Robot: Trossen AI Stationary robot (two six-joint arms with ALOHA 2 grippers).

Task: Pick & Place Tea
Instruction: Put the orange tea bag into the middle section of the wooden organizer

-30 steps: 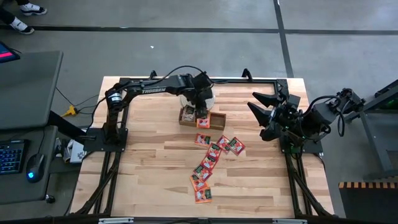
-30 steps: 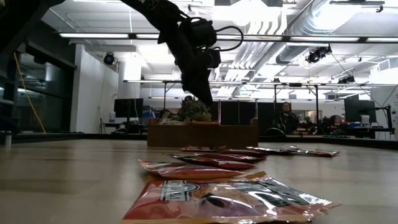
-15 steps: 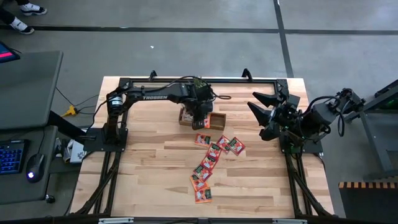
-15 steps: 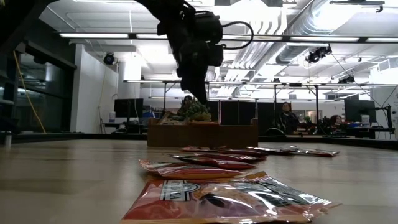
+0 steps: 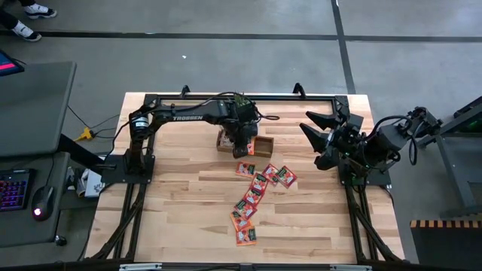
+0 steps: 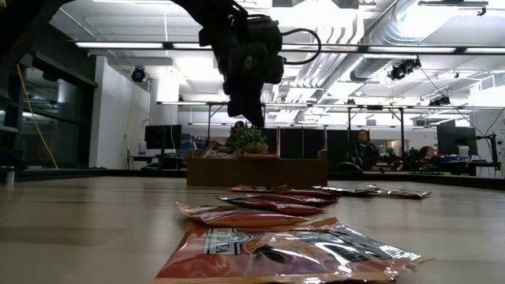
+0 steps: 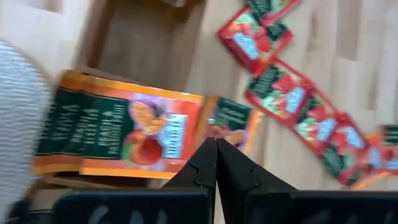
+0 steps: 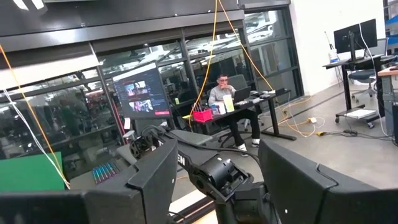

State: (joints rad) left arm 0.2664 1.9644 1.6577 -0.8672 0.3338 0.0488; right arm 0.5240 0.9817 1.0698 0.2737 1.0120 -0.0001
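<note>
Left gripper: the left gripper (image 5: 242,140) hangs over the wooden tray (image 5: 263,146) near the far middle of the table (image 5: 173,203); its fingers (image 7: 233,168) are pressed together tip to tip, with nothing seen between them.
Tea under the fingers: in the left wrist view a large orange-edged sachet (image 7: 118,134) lies in the tray just beyond the closed tips, apart from them, and a smaller sachet (image 7: 229,121) sits right past the tips at the tray's edge.
Tea on the table: a loose trail of red sachets (image 5: 254,194) runs from just beside the tray toward the near edge; none touches either gripper.
Low view: the left gripper (image 6: 254,118) is poised above the tray (image 6: 256,169), clear of its contents, with flat sachets (image 6: 286,251) in the foreground.
Right gripper: the right gripper (image 5: 318,129) waits at the table's right side, well apart from the tea, fingers (image 8: 155,180) spread wide and bare.
</note>
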